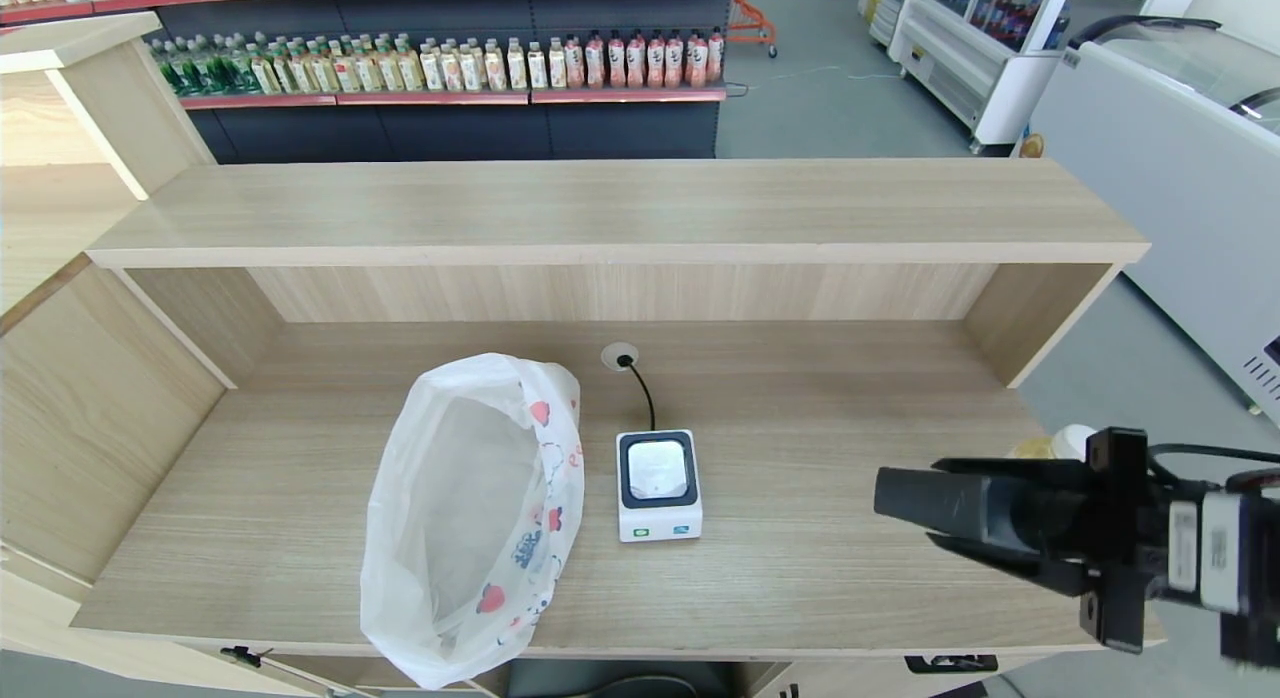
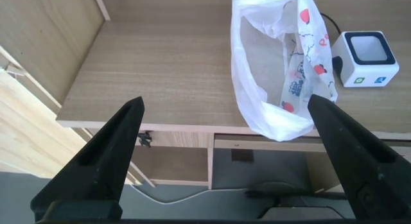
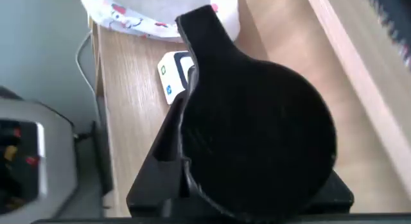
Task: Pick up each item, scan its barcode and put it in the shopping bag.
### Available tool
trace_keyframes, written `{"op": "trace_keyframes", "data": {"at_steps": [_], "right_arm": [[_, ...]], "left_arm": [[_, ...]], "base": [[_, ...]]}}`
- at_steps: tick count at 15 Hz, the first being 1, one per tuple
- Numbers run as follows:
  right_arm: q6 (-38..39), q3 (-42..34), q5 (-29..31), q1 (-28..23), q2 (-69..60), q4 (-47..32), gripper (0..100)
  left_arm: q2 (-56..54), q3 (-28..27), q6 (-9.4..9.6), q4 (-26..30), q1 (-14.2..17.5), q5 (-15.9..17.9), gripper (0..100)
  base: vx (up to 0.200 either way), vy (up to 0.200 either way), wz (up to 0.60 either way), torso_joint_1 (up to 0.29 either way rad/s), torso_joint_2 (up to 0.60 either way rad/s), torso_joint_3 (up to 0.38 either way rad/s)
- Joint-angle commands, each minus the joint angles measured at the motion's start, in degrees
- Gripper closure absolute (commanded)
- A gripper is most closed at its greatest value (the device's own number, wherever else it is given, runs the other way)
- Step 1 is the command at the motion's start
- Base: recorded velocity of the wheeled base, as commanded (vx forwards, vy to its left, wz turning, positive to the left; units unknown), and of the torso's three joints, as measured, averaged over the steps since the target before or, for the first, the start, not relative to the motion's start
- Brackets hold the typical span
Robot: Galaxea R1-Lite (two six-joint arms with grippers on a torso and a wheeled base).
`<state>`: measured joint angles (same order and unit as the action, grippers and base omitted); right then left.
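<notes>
Hovering off the front edge of the counter (image 1: 850, 538), my left hand (image 2: 226, 105) has its fingers spread wide with nothing between them. My right hand (image 1: 935, 506) is out over the counter's right end, and it looks clenched on a dark flat item (image 1: 900, 498) that sticks out toward the middle. I can't spot the barcode on it from here. The shopping bag (image 1: 470, 518) lies limp near the front with its lower end hanging over the edge, and the scanner (image 1: 657, 483) sits just beside it on the right, window facing up, its cable (image 1: 645, 393) running back to a hole in the counter. So I'd say the scan is the step in hand. I'd bring the item over that window and roll my wrist slowly till the code faces down, keeping it low but not touching. After that the bag is floppy, so my left hand pinching the rim open would probably help. A white-capped thing (image 1: 1075, 440) peeks out behind my right arm, likely next in line. Way back there are shelves of bottles (image 1: 450, 66).
</notes>
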<state>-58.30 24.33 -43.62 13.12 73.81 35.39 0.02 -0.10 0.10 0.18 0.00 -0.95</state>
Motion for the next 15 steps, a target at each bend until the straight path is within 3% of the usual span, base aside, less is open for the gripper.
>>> {"op": "trace_keyframes", "data": {"at_steps": [1, 2, 3, 6, 9, 15], "right_arm": [[34.5, 2.1, 12.0, -5.0, -8.4, -0.7, 100], [47.5, 1.4, 16.6, -4.8, -9.1, -1.5, 100], [59.0, 1.6, 17.2, -4.5, -10.0, -5.4, 100], [75.2, 3.4, 17.5, -4.5, -11.0, -15.9, 100], [80.9, 3.3, 17.5, -3.3, -10.8, -16.6, 100], [82.1, 2.2, 17.8, -3.0, -11.4, -16.7, 100]], "left_arm": [[0.0, 0.0, -0.01, 0.0, 0.0, 0.0, 0], [0.0, 0.0, -0.01, 0.0, 0.0, 0.0, 0], [0.0, 0.0, -0.01, 0.0, 0.0, 0.0, 0], [0.0, 0.0, -0.01, 0.0, 0.0, 0.0, 0], [0.0, 0.0, -0.01, 0.0, 0.0, 0.0, 0], [0.0, 0.0, -0.01, 0.0, 0.0, 0.0, 0]], "base": [[0.000, 0.000, 0.00, 0.000, 0.00, 0.000], [0.000, 0.000, 0.00, 0.000, 0.00, 0.000], [0.000, 0.000, 0.00, 0.000, 0.00, 0.000], [0.000, 0.000, 0.00, 0.000, 0.00, 0.000], [0.000, 0.000, 0.00, 0.000, 0.00, 0.000], [0.000, 0.000, 0.00, 0.000, 0.00, 0.000]]}}
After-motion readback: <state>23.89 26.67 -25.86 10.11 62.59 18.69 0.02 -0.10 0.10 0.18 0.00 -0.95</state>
